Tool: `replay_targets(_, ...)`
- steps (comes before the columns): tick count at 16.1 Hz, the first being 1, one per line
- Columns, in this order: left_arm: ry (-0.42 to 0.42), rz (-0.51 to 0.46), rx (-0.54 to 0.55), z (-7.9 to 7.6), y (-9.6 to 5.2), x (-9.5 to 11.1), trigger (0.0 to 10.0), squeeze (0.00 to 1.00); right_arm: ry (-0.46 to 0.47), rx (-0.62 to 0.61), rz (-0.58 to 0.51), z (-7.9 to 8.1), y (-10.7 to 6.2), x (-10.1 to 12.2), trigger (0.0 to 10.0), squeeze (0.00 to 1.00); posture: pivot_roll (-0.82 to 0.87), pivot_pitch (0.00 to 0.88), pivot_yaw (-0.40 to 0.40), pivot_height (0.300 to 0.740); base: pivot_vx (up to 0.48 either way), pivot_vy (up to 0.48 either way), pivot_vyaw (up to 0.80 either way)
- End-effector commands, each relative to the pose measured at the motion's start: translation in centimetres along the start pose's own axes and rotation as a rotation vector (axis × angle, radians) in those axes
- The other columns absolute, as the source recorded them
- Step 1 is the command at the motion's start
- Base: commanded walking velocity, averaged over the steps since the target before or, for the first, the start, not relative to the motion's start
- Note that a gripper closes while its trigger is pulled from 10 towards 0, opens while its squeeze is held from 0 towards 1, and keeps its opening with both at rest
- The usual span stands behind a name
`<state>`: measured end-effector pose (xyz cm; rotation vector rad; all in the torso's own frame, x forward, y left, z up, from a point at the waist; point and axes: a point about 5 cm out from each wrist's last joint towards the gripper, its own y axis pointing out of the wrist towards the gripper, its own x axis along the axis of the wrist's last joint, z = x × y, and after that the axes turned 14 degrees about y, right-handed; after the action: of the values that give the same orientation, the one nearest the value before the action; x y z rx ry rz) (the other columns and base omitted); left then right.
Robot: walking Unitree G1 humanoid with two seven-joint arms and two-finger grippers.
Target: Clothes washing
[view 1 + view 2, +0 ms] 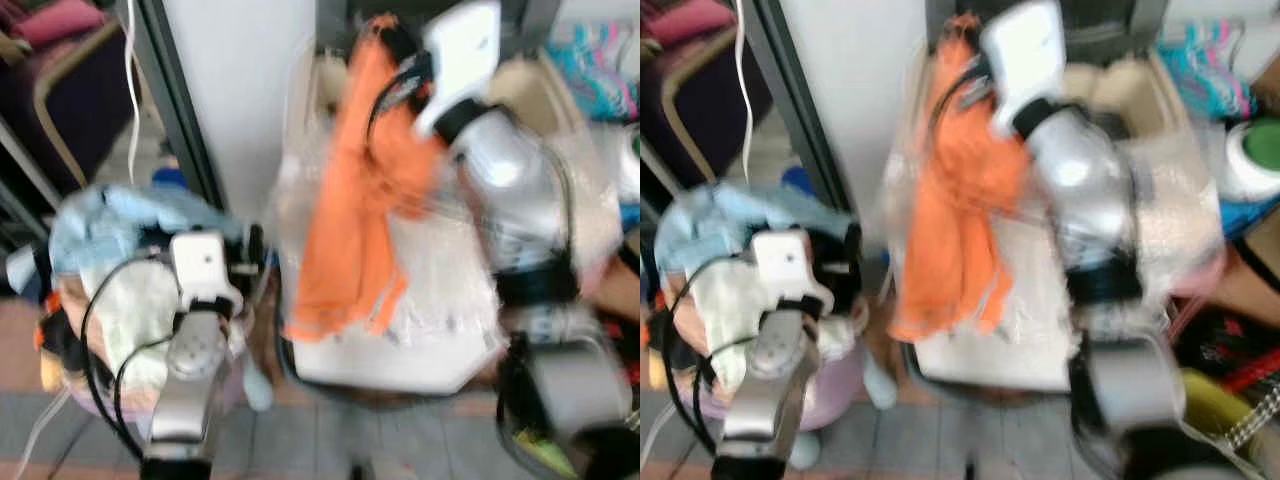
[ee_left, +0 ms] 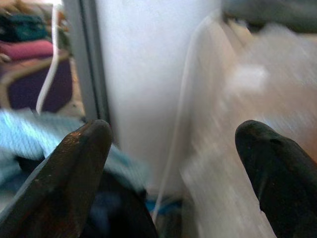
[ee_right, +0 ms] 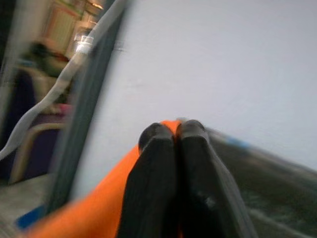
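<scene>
Your right gripper (image 3: 176, 136) has its two black fingers pressed together on the top of an orange garment (image 1: 350, 220). In the right wrist view the cloth shows between and below the fingertips, with a pale wall (image 3: 223, 64) close behind. The arm is raised, and the garment hangs from the pinch in a long fold, its lower hem dangling over the near edge of a white washer (image 1: 400, 350). The head views are blurred, so the hem's exact contact with the washer top cannot be told.

To the left of the garment stands a white panel (image 1: 240, 90) edged by a dark frame (image 1: 175, 100); the gap between the cloth and that panel is narrow.

Your left gripper (image 2: 173, 163) is spread wide, holding nothing, fingers (image 2: 79, 168) well apart. It hangs low on the left, just beside a basket (image 1: 835, 385) heaped with pale blue and cream laundry (image 1: 120, 240), and points toward the frame's foot. A white cord (image 1: 130, 70) hangs down beside the frame.

On the right, coloured clutter (image 1: 600, 70) crowds the washer's far corner, and more items sit near its right edge. A strip of grey floor (image 1: 380, 440) lies open before the washer's near edge.
</scene>
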<state>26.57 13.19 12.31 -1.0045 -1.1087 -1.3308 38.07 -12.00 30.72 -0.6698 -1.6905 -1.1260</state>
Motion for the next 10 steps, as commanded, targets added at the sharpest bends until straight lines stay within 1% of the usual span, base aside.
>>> replay_targets(1,0.018,0.019,0.027,0.7,-0.1,-0.3,10.0,0.0,-0.007,-0.036,-0.106,-0.2,1.7,3.1,10.0,0.0,-0.03,0.017,0.03,0.74,0.0,0.0,0.0)
replay_targets(2,0.013,0.023,0.04,0.8,-0.1,-0.3,10.0,0.0,-0.063,-0.163,-0.152,-3.0,2.4,5.4,10.0,0.0,-0.03,0.016,0.026,0.74,0.0,0.0,0.0)
replay_targets(3,0.016,0.024,0.048,0.9,-0.1,-0.3,10.0,0.0,-0.109,-0.223,-0.229,-4.5,2.4,7.4,10.0,0.0,-0.03,0.016,0.025,0.74,0.0,0.0,0.0)
replay_targets(4,0.02,0.028,0.054,0.9,-0.2,-0.3,10.0,0.0,-0.141,-0.235,-0.311,-5.2,2.2,9.3,10.0,0.0,-0.03,0.017,0.023,0.74,0.0,0.0,0.0)
replay_targets(5,0.02,0.029,0.055,0.9,-0.2,-0.4,10.0,0.0,-0.221,-0.207,-0.407,-5.2,1.9,11.3,10.0,0.0,-0.03,0.017,0.022,0.74,0.0,0.0,0.0)
replay_targets(6,0.021,0.03,0.054,0.9,-0.2,-0.4,10.0,0.0,-0.31,-0.164,-0.402,-4.9,1.8,11.0,10.0,0.0,-0.03,0.017,0.022,0.74,0.0,0.0,0.0)
replay_targets(7,0.02,0.03,0.053,0.8,-0.1,-0.4,10.0,0.0,-0.292,-0.168,-0.364,-5.1,1.8,9.8,10.0,0.0,-0.03,0.017,0.022,0.74,0.0,0.0,0.0)
replay_targets(8,0.019,0.029,0.053,0.8,-0.1,-0.3,10.0,0.0,-0.287,-0.181,-0.303,-5.2,1.6,7.5,10.0,0.0,-0.03,0.019,0.018,0.74,0.0,0.0,0.0)
replay_targets(9,0.018,0.029,0.055,0.8,-0.1,-0.3,10.0,0.0,-0.272,-0.2,-0.202,-5.3,1.1,4.5,10.0,0.0,-0.03,0.022,0.019,0.74,0.0,0.0,0.0)
replay_targets(10,0.018,0.031,0.06,0.9,-0.1,-0.3,10.0,0.0,-0.196,-0.226,-0.06,-5.4,0.6,1.3,10.0,0.0,-0.03,0.022,0.019,0.74,0.0,0.0,0.0)
